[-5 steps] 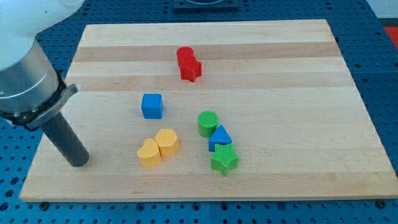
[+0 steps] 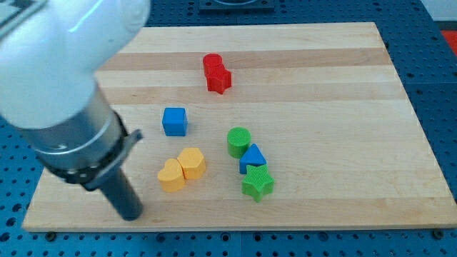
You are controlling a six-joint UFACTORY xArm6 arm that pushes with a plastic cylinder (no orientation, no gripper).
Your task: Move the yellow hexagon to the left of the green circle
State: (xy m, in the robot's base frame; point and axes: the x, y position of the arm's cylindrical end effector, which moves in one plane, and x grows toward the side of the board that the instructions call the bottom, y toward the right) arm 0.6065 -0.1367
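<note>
The yellow hexagon (image 2: 192, 162) lies on the wooden board, left of and slightly below the green circle (image 2: 238, 141), with a gap between them. A yellow heart (image 2: 170, 175) touches the hexagon's lower left side. My tip (image 2: 131, 213) rests on the board near its bottom edge, to the lower left of the yellow heart and apart from it. The arm's white and grey body covers the view's upper left.
A blue triangle (image 2: 252, 158) and a green star (image 2: 257, 185) sit just below the green circle. A blue cube (image 2: 174, 121) lies above the yellow blocks. A red cylinder (image 2: 212, 64) and a red star (image 2: 220, 80) touch near the view's top.
My tip has moved right and toward the view's bottom, closer to the yellow heart. The arm's body now fills more of the upper left. No block has moved.
</note>
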